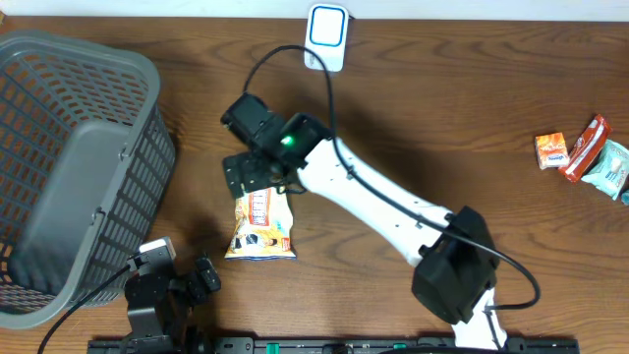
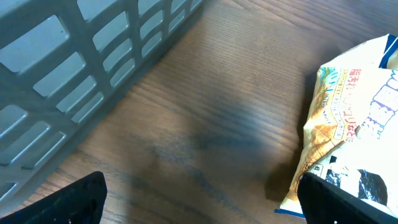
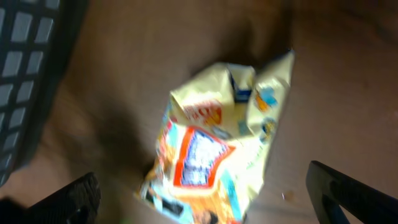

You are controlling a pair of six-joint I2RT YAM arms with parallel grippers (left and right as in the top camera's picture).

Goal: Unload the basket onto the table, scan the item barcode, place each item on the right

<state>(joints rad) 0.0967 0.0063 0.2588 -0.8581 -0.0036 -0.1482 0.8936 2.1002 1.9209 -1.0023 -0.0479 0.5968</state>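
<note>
**Q:** Item and loc.?
**A:** Snack bag (image 1: 260,228), flat on table (image 1: 442,118), at 6 o'clock of right gripper (image 1: 248,177), 3 o'clock of basket (image 1: 147,167).

**Q:** Handling?
**A:** Prob. light, soft, slick crinkly film, crushable contents. Pinch a sealed end seam.

**Q:** Grippers?
**A:** Both spread wide, nothing held. Left gripper (image 1: 201,278) sits at 8 o'clock of bag.

**Q:** Text?
**A:** E. Asian characters, illegible; no barcode showing. Scanner (image 1: 326,34) at 12 o'clock.

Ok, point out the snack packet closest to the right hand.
The yellow bag beneath the right hand; the orange, red and teal packets lie clustered far off at the table's edge.
</note>
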